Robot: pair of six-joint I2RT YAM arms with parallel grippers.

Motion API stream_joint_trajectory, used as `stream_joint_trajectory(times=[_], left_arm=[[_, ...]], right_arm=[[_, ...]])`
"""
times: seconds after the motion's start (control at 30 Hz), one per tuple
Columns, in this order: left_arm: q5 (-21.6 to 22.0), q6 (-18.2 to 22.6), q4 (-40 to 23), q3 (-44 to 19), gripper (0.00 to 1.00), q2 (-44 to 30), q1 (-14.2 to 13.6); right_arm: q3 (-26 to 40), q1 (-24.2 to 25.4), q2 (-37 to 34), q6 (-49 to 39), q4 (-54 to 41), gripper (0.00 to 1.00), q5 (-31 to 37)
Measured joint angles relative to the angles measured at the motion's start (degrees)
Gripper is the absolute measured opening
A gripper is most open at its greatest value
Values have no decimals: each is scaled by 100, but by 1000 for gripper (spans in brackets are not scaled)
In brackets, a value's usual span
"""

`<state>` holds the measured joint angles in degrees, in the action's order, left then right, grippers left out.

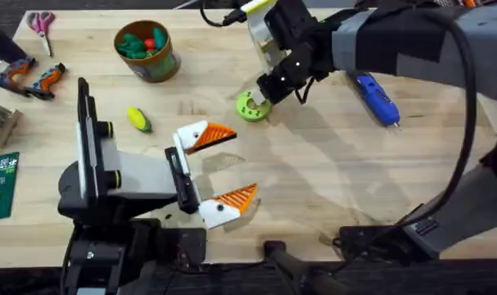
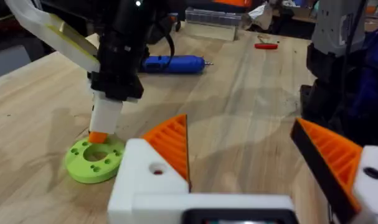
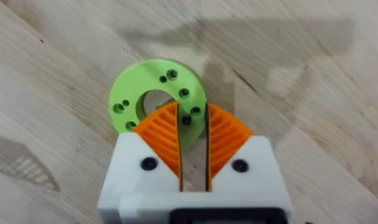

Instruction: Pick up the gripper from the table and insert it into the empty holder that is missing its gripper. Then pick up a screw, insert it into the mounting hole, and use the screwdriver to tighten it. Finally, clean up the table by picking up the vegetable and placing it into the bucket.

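**Right gripper pinched down over the green disc**

The green disc point(image 1: 251, 106) lies flat on the table point(image 1: 314, 188), past the middle toward the far side. The right gripper point(image 3: 193, 134) stands directly over it, its orange pads nearly together with only a thin slot between them, the tips over the disc's rim beside the centre hole. Whether anything sits in that slot I cannot tell. From the left wrist view the same gripper point(image 2: 99, 135) comes down steeply, its orange tip touching the disc's point(image 2: 94, 160) top.

The screwdriver point(image 1: 376, 100) lies on the table to the right of the disc, partly under the right arm; in the left wrist view it point(image 2: 172, 64) rests beyond the disc.

The vegetable point(image 1: 139, 120) lies left of the disc, near the left arm. The bucket point(image 1: 147, 51) stands beyond it near the far edge, with green and red toy food point(image 1: 142, 43) inside.

The left gripper point(image 1: 225, 166) hovers near the table's middle, spread wide, one orange-tipped finger point(image 1: 209, 136) toward the disc and the other nearer the front edge.

Scissors point(image 1: 42, 24) and orange-and-black hand tools point(image 1: 29, 77) lie at the far left.
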<state>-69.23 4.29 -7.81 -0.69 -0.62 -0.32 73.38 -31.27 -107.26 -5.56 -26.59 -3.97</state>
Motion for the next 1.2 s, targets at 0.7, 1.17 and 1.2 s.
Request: stream_joint_trajectory(times=[0.7,1.17,1.2], left_arm=[[0,0,0,0,985,0,0],[0,0,0,0,985,0,0],[0,0,-2,0,985,0,0]], right_arm=[[256,-171,0,48,-542,186,109],[256,-407,0,85,-540,191,594],[256,-407,0,85,-542,191,608]])
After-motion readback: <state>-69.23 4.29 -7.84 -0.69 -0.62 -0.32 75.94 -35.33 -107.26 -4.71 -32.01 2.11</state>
